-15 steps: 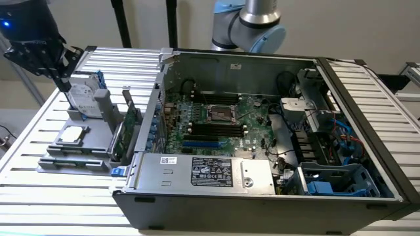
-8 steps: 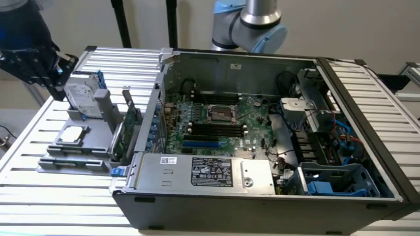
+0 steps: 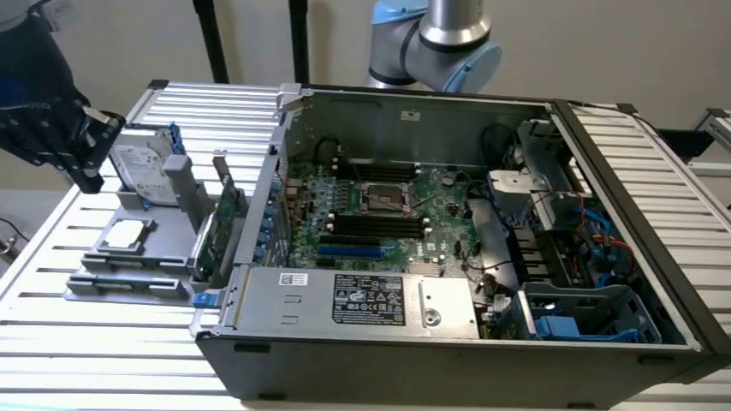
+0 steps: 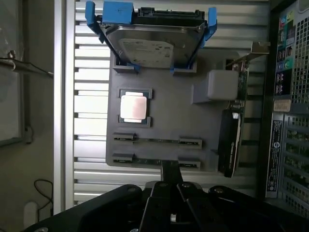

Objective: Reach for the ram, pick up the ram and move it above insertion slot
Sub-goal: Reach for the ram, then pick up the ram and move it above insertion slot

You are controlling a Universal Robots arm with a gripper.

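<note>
My gripper (image 3: 82, 175) hangs shut above the near end of the grey holder tray (image 3: 115, 287), at the exterior view's left, with nothing visible between its fingers. In the wrist view the gripper (image 4: 169, 176) is over the tray's (image 4: 193, 121) near edge. The ram (image 4: 157, 140) seems to be the thin dark strip standing on edge between two clips of the tray, a little away from the fingertips. The black insertion slots (image 3: 371, 224) lie on the motherboard inside the open computer case (image 3: 457, 360).
On the tray also sit a hard drive in a blue bracket (image 3: 143, 171) (image 4: 149, 46), a processor chip (image 3: 128, 233) (image 4: 134, 107) and a green expansion card on edge (image 3: 222, 227) (image 4: 231, 140). The case's wall rises next to the tray. A slatted metal table (image 3: 68, 342) carries everything.
</note>
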